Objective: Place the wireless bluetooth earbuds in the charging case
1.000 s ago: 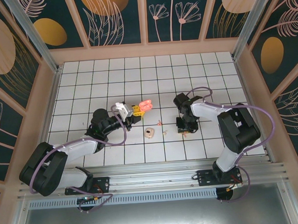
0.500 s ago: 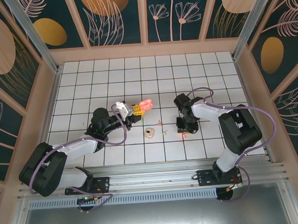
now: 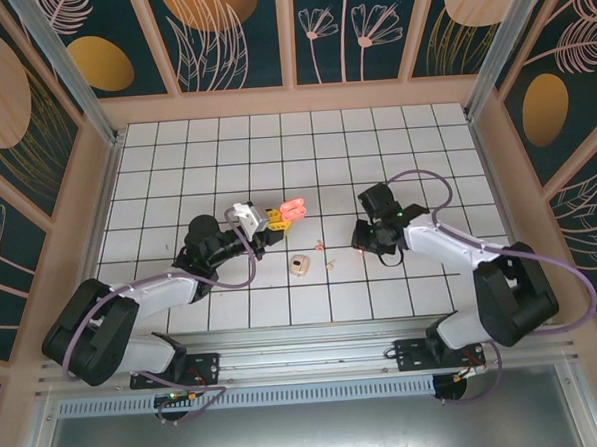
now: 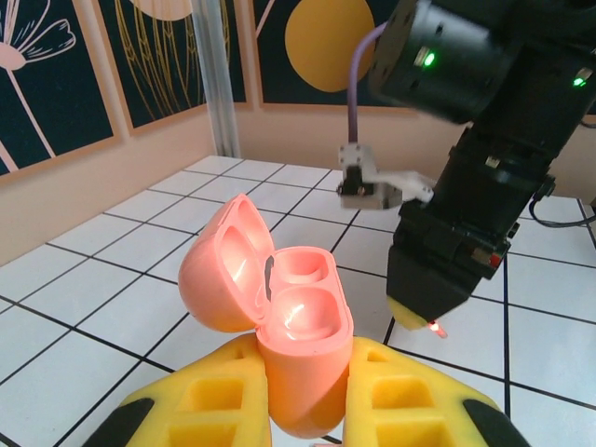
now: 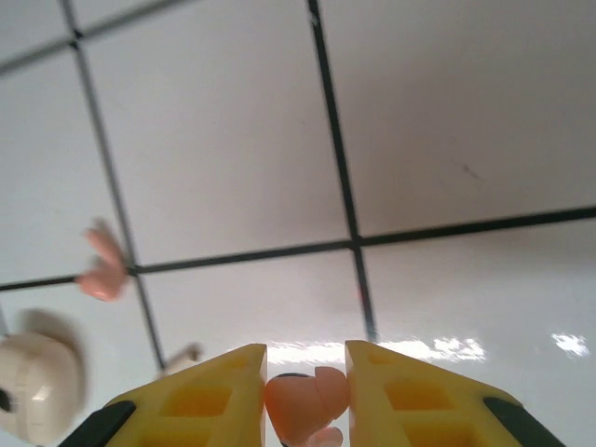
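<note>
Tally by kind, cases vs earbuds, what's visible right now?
Charging cases: 2 (pink case, cream case)
Earbuds: 3 (loose pink earbud, loose cream earbud, gripped pink earbud)
Total: 5

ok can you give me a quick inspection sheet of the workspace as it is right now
surface: table of glossy white tiles with dark grid lines
job's things: pink case with its lid open and both wells empty, held up; held pink bud; loose pink bud, cream bud and cream case lying on the tiles
clutter: nothing seen
jaws: left jaws shut on the pink case; right jaws shut on the held pink bud
cables: purple cables loop along both arms, not touching the job's things
surroundings: floral panels on three sides; metal rail at the near edge
</note>
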